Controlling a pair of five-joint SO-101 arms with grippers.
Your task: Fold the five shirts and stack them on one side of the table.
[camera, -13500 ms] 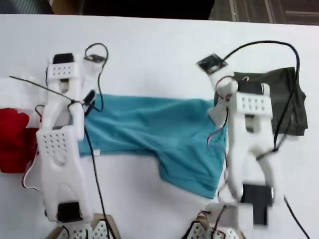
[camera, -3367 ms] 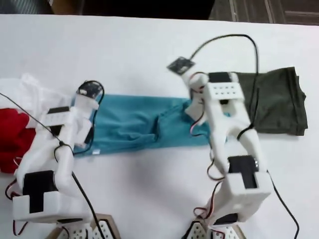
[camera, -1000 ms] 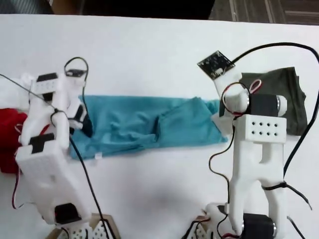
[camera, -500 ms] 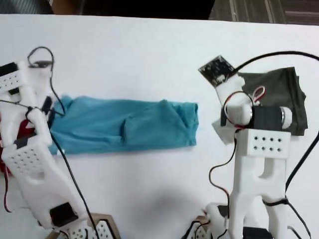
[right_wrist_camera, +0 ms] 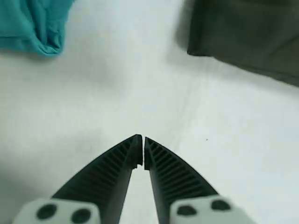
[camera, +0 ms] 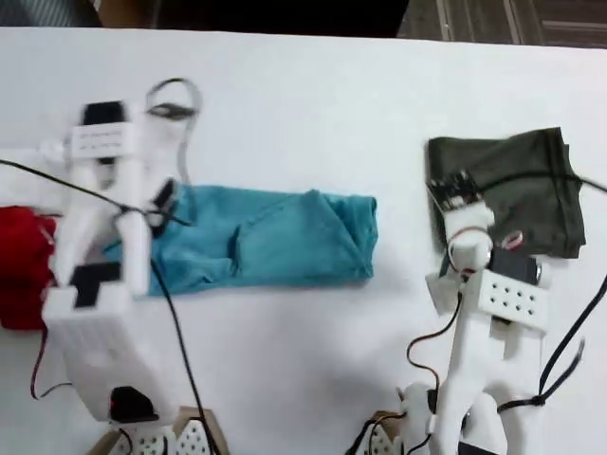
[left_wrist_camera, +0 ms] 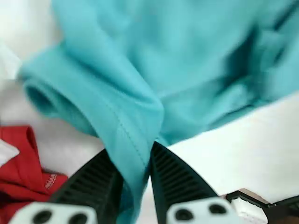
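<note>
A teal shirt lies as a long folded band across the middle of the white table. At its left end my left gripper is shut on a fold of the teal shirt, the cloth pinched between the black fingers. My right gripper is shut with nothing in it, over bare table between the teal shirt's end and a folded dark green shirt. That dark green shirt lies at the right side, partly behind the right arm.
A crumpled red shirt and white cloth lie at the table's left edge, beside the left arm. The red shirt sits close to my left gripper. Black cables trail from both arms.
My left gripper has carried the teal shirt's left end to the right, shortening the band. The right arm has drawn back toward the front, away from the teal shirt.
</note>
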